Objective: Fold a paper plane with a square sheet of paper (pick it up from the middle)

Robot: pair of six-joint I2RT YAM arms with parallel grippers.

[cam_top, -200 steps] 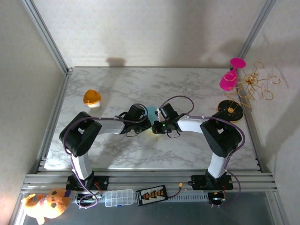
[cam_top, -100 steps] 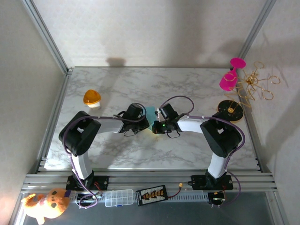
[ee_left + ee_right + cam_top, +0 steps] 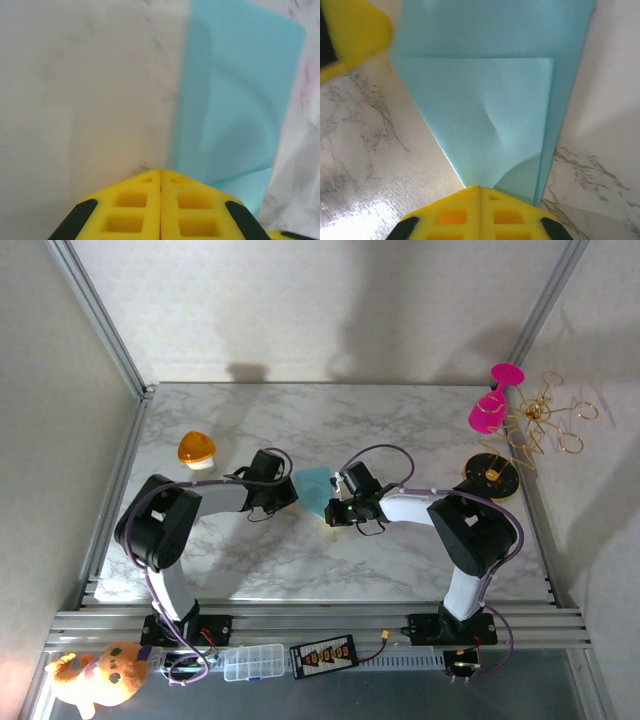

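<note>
- Teal paper [image 3: 312,488] lies near the middle of the table [image 3: 400,430], between the two grippers. It is already folded into a tapering shape, one layer over another.
- The right gripper [image 3: 480,190] has its fingers pressed together on the paper's narrow end. The sheet fans out from the tips, with a small dent in the upper layer.
- The left gripper [image 3: 160,175] is pressed together too, seemingly on nothing. The paper's long edge runs just beside its tip (whether a corner sits under one finger cannot be told).
- The step in hand looks like setting or sharpening a fold while the right gripper anchors the point.
- To do it well, the right pinch should hold steady so the layers do not slip over each other.
- The left gripper would do best to run its closed tip low and slowly along the fold line, working outward from the anchored end.
- Pushing the edge sideways would likely buckle paper this thin or skew the fold.
- The edges should line up before any crease is pressed, since a skew here would carry into each later fold.
- The marble-patterned top looks smooth, so the paper may slide if it is pressed off-centre.
- No brand, label or writing can be read on the paper, the grippers or the table.
</note>
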